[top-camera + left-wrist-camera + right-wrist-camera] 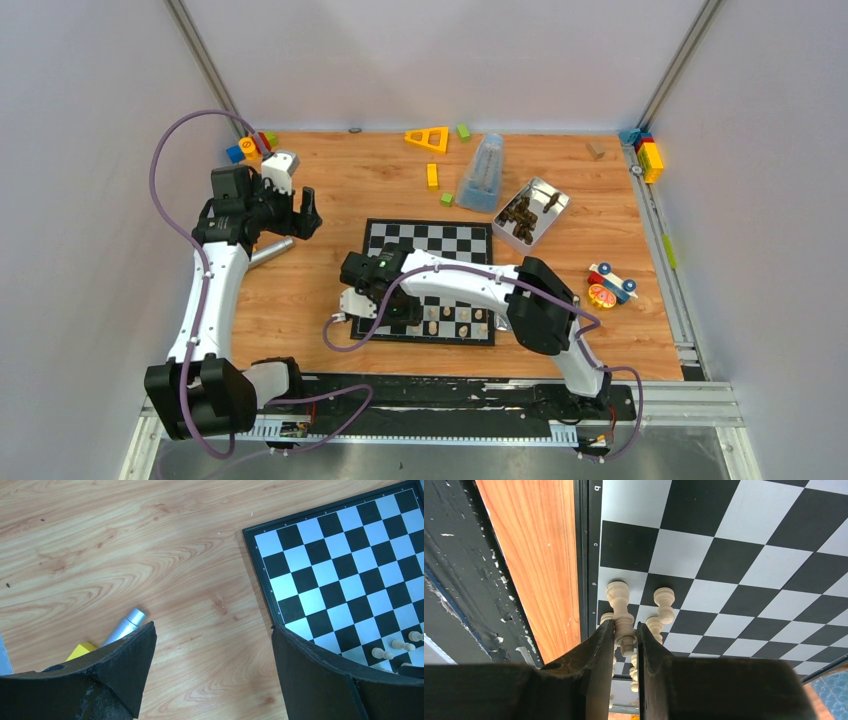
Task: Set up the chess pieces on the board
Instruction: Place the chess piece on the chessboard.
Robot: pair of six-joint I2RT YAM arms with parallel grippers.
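Board (437, 243) mid-table, cream pieces (455, 320) along its near edge.
We see the black-and-white checkered board lying open and flat on the wooden table (320, 290), a thin black rim around it. Our left gripper (212, 635) hangs over bare wood just beside the board, jaws spread wide. Our right gripper (625, 630) pinches one tall pale piece (619, 602) by the rim, with smaller pieces close beside it.

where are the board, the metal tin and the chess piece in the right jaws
board (430, 240): top external view, bare far squares
metal tin (538, 190): top external view, bare inner floor
chess piece (622, 616): right wrist view, its stem
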